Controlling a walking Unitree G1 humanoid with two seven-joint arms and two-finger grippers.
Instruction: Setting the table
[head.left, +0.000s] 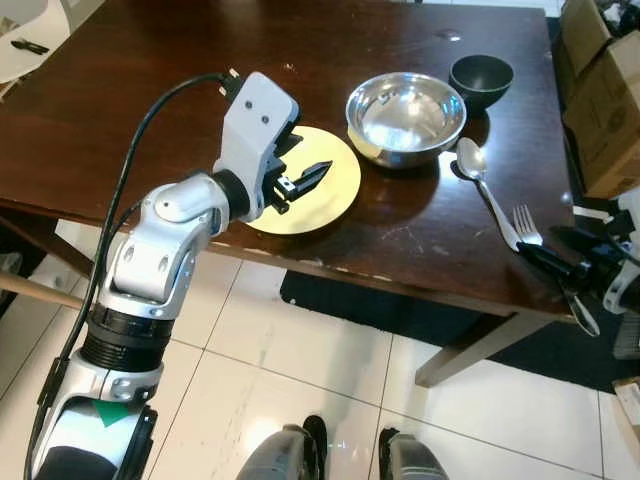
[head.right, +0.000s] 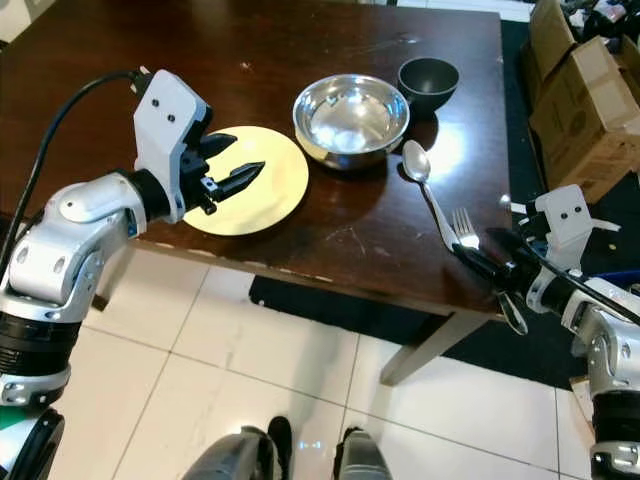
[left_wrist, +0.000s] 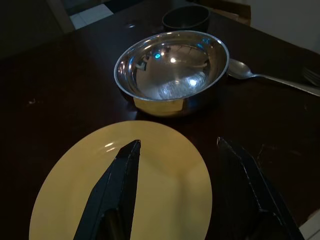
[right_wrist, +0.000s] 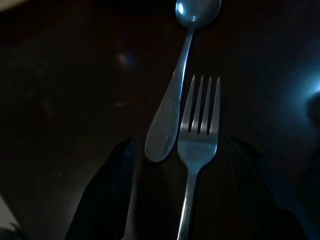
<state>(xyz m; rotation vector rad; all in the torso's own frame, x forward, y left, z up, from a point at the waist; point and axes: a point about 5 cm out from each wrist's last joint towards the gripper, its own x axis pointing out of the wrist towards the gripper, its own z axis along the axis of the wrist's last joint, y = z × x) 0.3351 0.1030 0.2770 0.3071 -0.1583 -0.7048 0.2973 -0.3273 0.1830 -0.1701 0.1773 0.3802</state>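
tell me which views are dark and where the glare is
Both wrist views are dim: the right wrist view barely lights the fork and spoon. Eye views are bright and sharp, with glare on the steel bowl and the dark table beside the spoon.

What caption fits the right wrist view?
Open right gripper straddling the fork, beside the spoon, on the dark table.

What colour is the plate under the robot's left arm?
Pale yellow; the plate shows best in the right eye view.

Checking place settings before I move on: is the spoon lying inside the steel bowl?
No, the spoon lies on the bare table beside the steel bowl, next to the fork.
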